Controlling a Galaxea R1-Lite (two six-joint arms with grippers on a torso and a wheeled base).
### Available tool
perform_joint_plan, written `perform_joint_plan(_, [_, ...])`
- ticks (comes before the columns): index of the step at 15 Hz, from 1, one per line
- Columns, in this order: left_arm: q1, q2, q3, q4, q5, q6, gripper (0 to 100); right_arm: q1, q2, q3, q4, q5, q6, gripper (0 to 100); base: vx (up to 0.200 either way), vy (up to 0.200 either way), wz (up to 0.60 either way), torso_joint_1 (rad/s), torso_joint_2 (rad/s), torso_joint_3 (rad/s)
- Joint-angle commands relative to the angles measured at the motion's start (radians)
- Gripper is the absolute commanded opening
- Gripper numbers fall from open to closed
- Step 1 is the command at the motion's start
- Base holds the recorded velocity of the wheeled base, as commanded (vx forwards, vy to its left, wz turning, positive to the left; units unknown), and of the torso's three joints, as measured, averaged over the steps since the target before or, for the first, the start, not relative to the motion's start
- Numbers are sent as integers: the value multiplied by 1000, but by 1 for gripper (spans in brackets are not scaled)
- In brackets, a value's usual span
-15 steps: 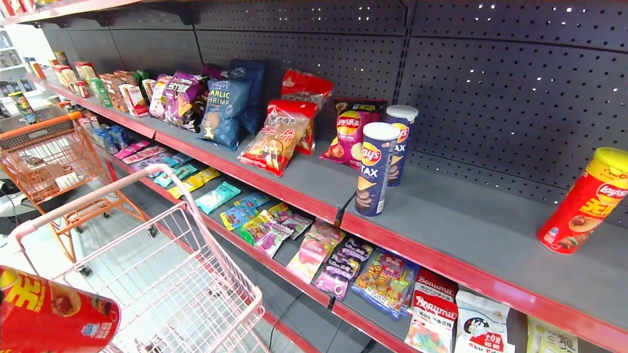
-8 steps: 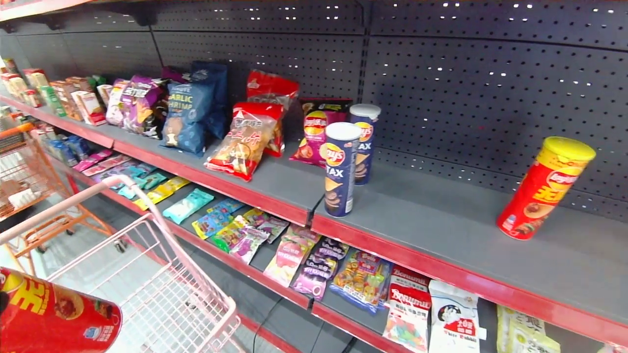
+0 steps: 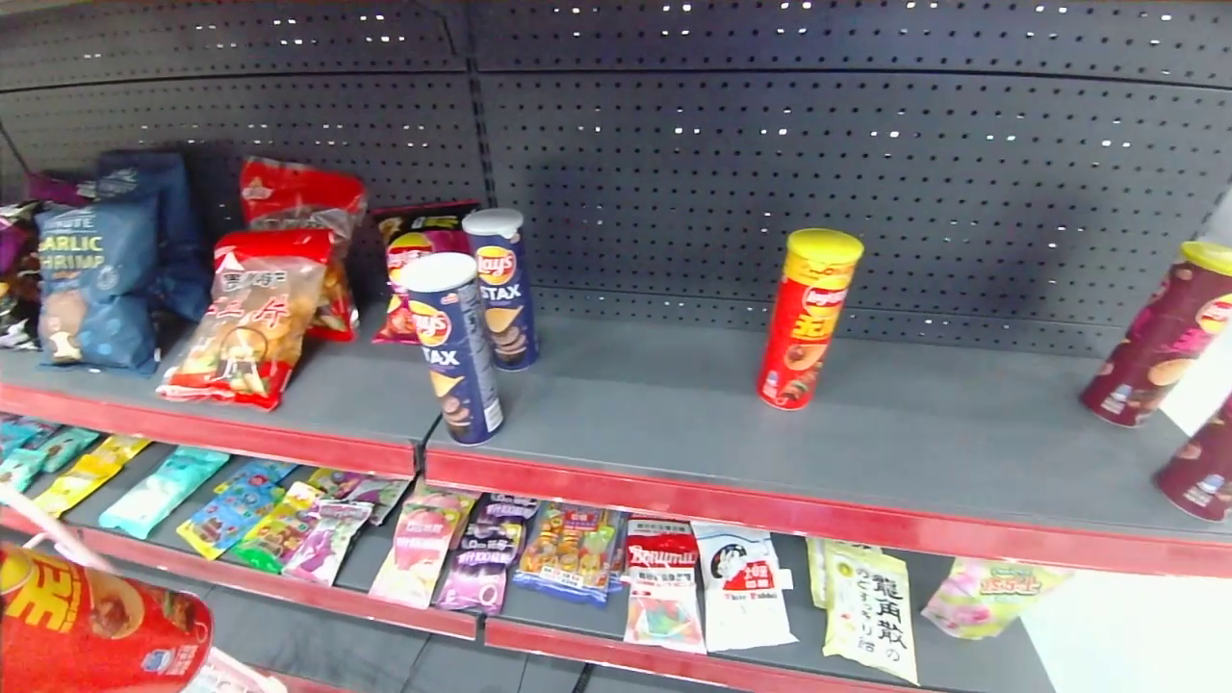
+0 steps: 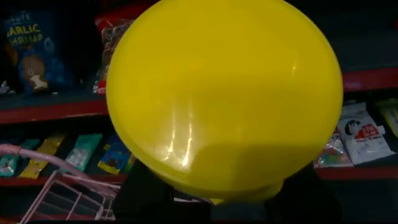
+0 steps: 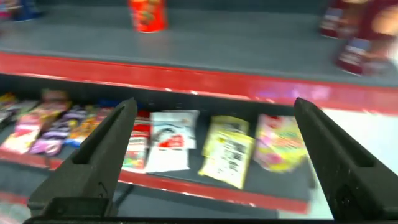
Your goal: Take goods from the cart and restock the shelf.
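At the lower left, the red can (image 3: 91,630) rides in the left gripper (image 4: 217,205), which is clamped on its body. The right gripper (image 5: 217,162) is spread wide and empty. The whole view has swung right, not the goods. The cart (image 3: 38,525) has nearly left the lower-left corner. On the shelf (image 3: 674,414), the matching can (image 3: 807,322) now sits mid-frame, and maroon cans (image 3: 1160,337) enter at right. The robot likely now faces its drop spot.

- Was a shop aisle.
- Had red-edged shelves (image 3: 654,414) against a dark pegboard back (image 3: 770,144).
- Held rows of snack bags (image 3: 241,327), crisp tubes (image 3: 452,356), sweet packets (image 3: 423,544).
- Showed a pink cart (image 4: 28,151) alongside.
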Motion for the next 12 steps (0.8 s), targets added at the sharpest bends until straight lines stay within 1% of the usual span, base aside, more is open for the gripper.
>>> perform_joint_plan(1, [-2,-54,12,17,-1,-4,0,0,0,0,0,1,-2,100,0,0,0,0,0,0])
perform_joint_plan(4, [-2,-114,12,75,-5,-2,0,0,0,0,0,1,-2,100,0,0,0,0,0,0])
perform_joint_plan(6, [-2,-151,15,85,-2,-4,0,3,7,0,1,4,-10,100,0,0,0,0,0,0])
perform_joint_plan(7, [-2,-169,17,86,-1,-5,0,7,13,-2,0,28,-27,100,0,0,0,0,0,0])
perform_joint_plan(8, [-2,-172,18,86,1,-7,0,9,17,-12,-7,75,-33,100,0,0,0,0,0,0])
perform_joint_plan(9, [-2,-179,23,86,2,-8,0,3,290,-275,-2,191,-9,100,0,0,0,0,0,0])
perform_joint_plan(10, [-2,-180,29,86,4,-8,0,16,435,-402,-2,254,-19,100,0,0,0,0,0,0])
perform_joint_plan(11, [-2,-180,29,86,4,-8,0,16,435,-402,-2,254,-19,100,0,0,0,0,0,0])
perform_joint_plan(12, [-1,-172,37,85,7,-8,0,99,580,-379,-5,398,-239,100,0,0,0,0,0,0])
